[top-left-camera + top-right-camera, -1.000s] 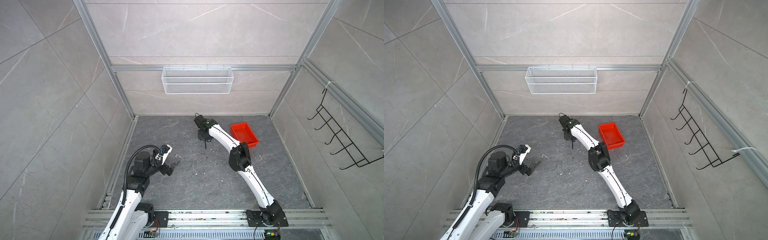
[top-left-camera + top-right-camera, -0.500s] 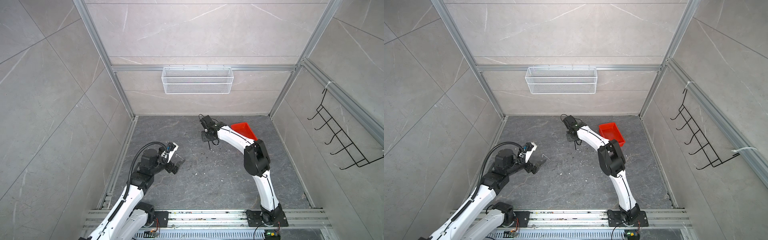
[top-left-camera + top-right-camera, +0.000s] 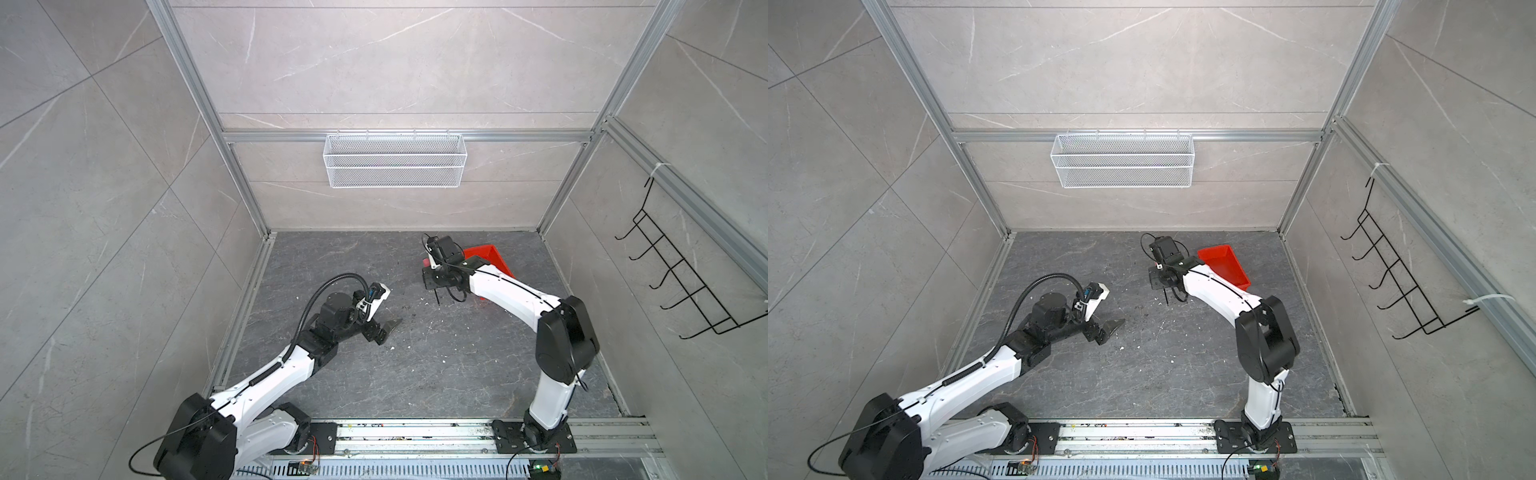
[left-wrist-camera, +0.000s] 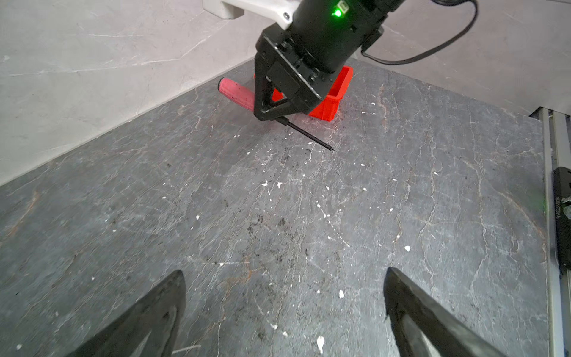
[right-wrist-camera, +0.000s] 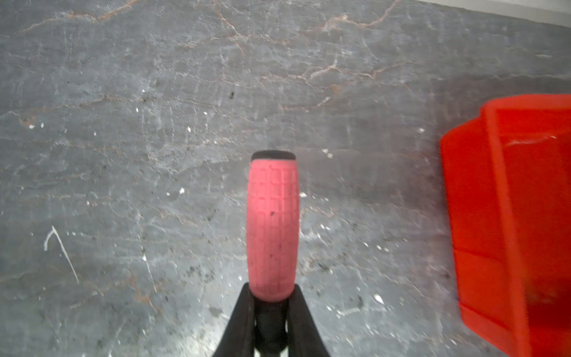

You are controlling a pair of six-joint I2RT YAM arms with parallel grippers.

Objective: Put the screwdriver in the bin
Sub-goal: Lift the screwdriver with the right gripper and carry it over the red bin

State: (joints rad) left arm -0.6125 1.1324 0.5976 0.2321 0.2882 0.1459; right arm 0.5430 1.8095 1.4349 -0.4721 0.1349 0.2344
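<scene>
Over the last second the right arm has folded. Its elbow has swung up and back toward the right side, and the right end effector (image 3: pixel 440 282) has drawn off the far-middle of the bench (image 3: pixel 415 374) toward the bin (image 3: pixel 494 257). The screwdriver (image 4: pixel 238 94) travels with it, so the pick looks done and the carry to the bin is under way.

The right end effector is clamped tight on the screwdriver. In the right wrist view the two black fingers (image 5: pixel 244 312) pinch the dark collar at the base of the red handle (image 5: pixel 273 225), which juts out beyond them. From the left wrist view the tool sits tilted, handle high and to the far left, thin black shaft sloping down toward the bench. Whether the tip clears the surface I cannot tell.

The screwdriver is just left of the bin and not yet over it. In a top view the bin (image 3: pixel 1221 264) lies to the right of the wrist and partly behind the forearm. My read is that the tool needs a short move right, and probably some lift over the low wall.

The left arm has also reached further in toward the middle. The left end effector (image 4: pixel 284 309) hangs low over the bench with its fingers spread wide, holding nothing, well apart from the tool.
</scene>
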